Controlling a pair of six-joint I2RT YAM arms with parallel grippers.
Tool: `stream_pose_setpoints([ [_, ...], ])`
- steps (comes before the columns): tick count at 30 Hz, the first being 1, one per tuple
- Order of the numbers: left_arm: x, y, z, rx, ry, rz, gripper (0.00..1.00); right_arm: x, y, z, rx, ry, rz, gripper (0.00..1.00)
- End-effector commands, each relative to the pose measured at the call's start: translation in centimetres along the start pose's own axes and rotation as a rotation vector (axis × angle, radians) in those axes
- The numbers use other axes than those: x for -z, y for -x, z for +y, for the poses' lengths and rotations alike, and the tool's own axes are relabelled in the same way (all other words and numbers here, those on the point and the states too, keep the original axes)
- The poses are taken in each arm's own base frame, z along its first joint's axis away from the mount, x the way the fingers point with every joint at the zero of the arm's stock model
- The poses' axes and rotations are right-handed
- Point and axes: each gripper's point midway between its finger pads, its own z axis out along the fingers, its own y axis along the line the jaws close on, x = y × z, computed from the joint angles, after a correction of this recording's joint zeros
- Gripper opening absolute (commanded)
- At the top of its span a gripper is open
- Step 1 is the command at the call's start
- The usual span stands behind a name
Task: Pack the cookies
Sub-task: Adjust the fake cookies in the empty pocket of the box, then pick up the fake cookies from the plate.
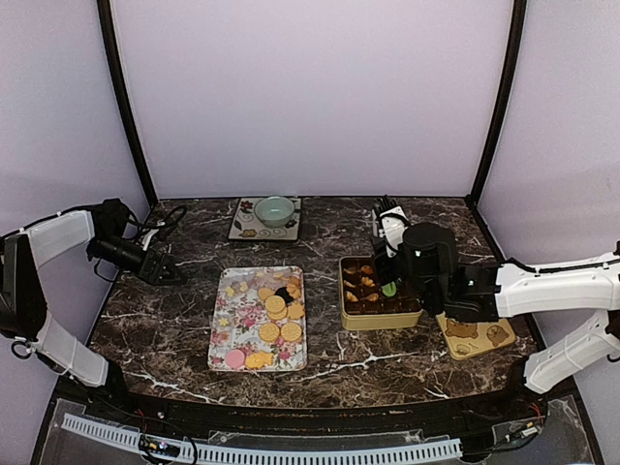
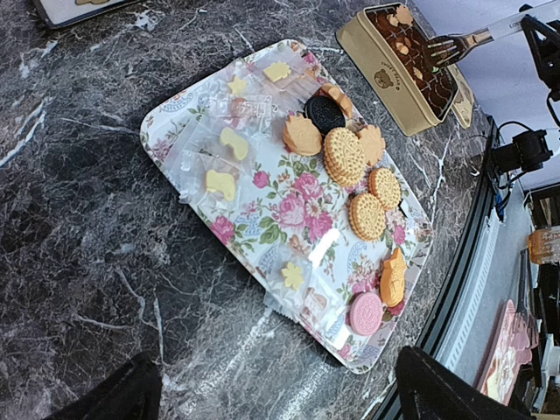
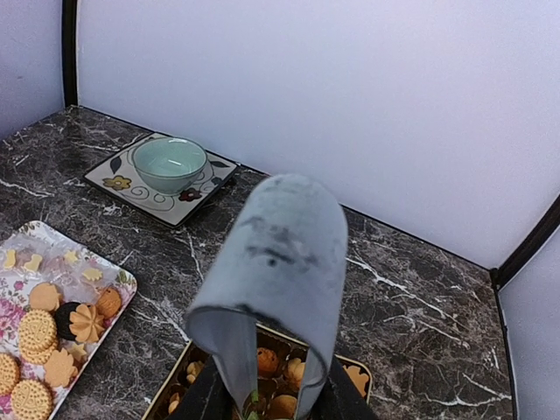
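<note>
Mostly, the cookies (image 2: 346, 157) are lying loose on the floral tray (image 2: 289, 214): golden rounds and flower shapes, one dark sandwich biscuit, one pink one at the near end, and a few pale little ones sitting under clear wrappers (image 2: 210, 166) on the tray's left half. More cookies are already sitting in the gold tin (image 2: 385, 74) just right of the tray, so the packing looks partly done. The right gripper (image 3: 267, 398) is hanging over that tin with its fingers part closed on a pair of pale tongs, and a green cookie (image 1: 388, 288) seems to be pinched between them, probably so it can be set down into a free spot. The tin's lid (image 1: 477, 339) is lying farther right of the tray, beyond the tin, leaving the tin's mouth free. The left gripper (image 1: 174, 275) is waiting well left of the tray, released and spread wide, grasping nothing, likely staying clear of the working arm. Beyond the tray's far end a pale green bowl (image 1: 275, 209) is resting on a square patterned plate (image 1: 247, 231). The tin's side is carrying a small bear emblem with lettering beside it, too small to read
</note>
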Motion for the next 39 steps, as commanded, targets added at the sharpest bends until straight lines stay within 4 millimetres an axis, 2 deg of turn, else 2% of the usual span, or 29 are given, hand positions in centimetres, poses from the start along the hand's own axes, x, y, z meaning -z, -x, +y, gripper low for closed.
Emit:
stream_pose_setpoints([
  [1,0.3,0.4,-0.5,-0.013,-0.017,-0.008,0.96,1.7,2.4,-2.4,-0.05,-0.051,-0.064,0.28],
  [13,0.5,0.6,-0.7,-0.019,-0.018,-0.012,0.96,2.5,1.2,-3.2,-0.086,-0.052,-0.051,0.27],
  [16,0.4,0.7,-0.8,-0.017,-0.021,-0.014,0.96,2.5,2.3,-2.7,-0.11,-0.017,-0.078,0.27],
  [19,0.4,0.7,-0.7,-0.013,-0.021,-0.014,0.96,2.3,4.0,-1.4,-0.134,0.053,-0.115,0.27],
  [24,0.4,0.5,-0.5,-0.015,-0.011,-0.005,0.96,2.2,7.8,2.0,-0.19,0.207,-0.191,0.27],
  [26,0.4,0.4,-0.4,-0.009,-0.007,0.0,0.96,2.2,9.5,4.1,-0.211,0.278,-0.222,0.27],
  [29,0.3,0.5,-0.3,0.007,-0.009,0.002,0.98,2.0,10.9,8.0,-0.209,0.387,-0.244,0.28],
  [33,0.3,0.4,-0.1,0.019,-0.005,0.009,0.99,0.9,11.1,14.0,-0.185,0.507,-0.239,0.3],
  [35,0.3,0.3,-0.2,0.016,-0.001,0.012,0.99,0.1,10.7,16.1,-0.173,0.527,-0.228,0.3],
  [39,0.5,0.3,-0.3,0.002,0.008,0.011,0.99,-1.5,11.2,18.3,-0.177,0.532,-0.236,0.3],
])
